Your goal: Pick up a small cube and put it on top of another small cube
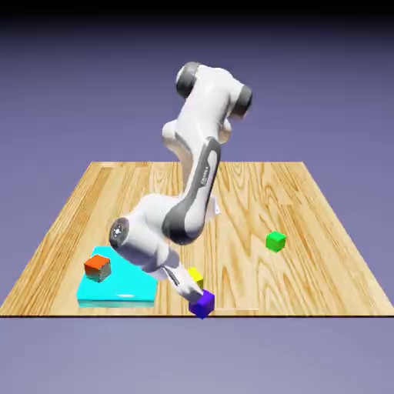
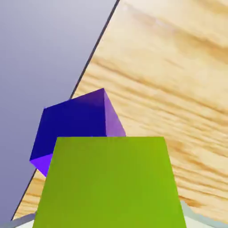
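Yellow cube (image 2: 109,182) sat clamped in the gripper (image 1: 190,283), filling the lower half of the hand view and hiding the fingertips. Purple cube (image 1: 202,304) rested at the worktop (image 1: 254,200) edge nearest the camera, and everything hinged on it: the yellow cube hung just beside and slightly above it, on its far side and slightly left in the exterior view, not yet over its top. By my reading, the carry needed a short shift across before lowering.
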